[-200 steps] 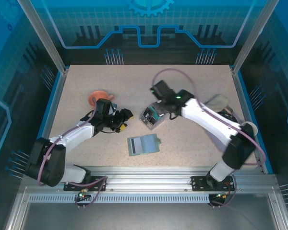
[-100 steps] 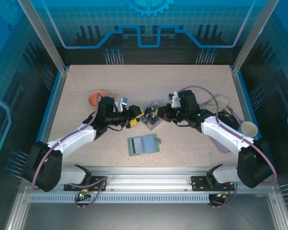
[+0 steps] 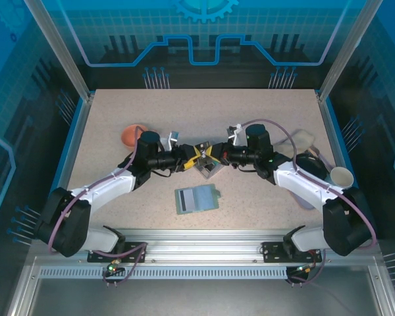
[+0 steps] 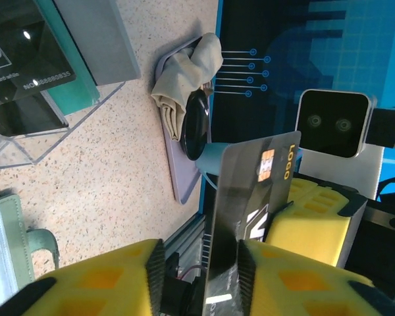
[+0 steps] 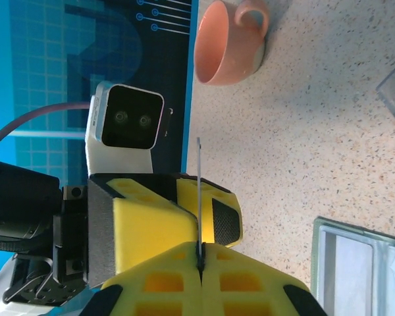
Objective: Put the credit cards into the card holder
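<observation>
A dark credit card (image 4: pixel 253 191) with a gold chip stands on edge in mid-air, and my right gripper (image 5: pixel 199 253) is shut on it. In the right wrist view the same card (image 5: pixel 199 191) shows as a thin line. My left gripper (image 4: pixel 201 253) is open around the card: one pad touches it, the other stands a little off. Both grippers meet above the clear box (image 3: pixel 207 169), left gripper (image 3: pixel 193 157) facing right gripper (image 3: pixel 210 157). More credit cards, a dark one (image 4: pixel 23 59) and a teal one (image 4: pixel 79 82), lie in that box. The card holder (image 3: pixel 197 199) lies open nearer the front.
An orange cup (image 3: pixel 133 135) sits behind the left arm. At the right edge are a purple tray (image 4: pixel 178 164) with a crumpled cloth (image 4: pixel 187 72) and a white cup (image 3: pixel 342 176). The card holder's edge (image 5: pixel 362 263) is well below and to the front of the right gripper.
The right gripper came off the clear box with the dark card. The left gripper moved right to meet it, and its jaws have narrowed around the card.
</observation>
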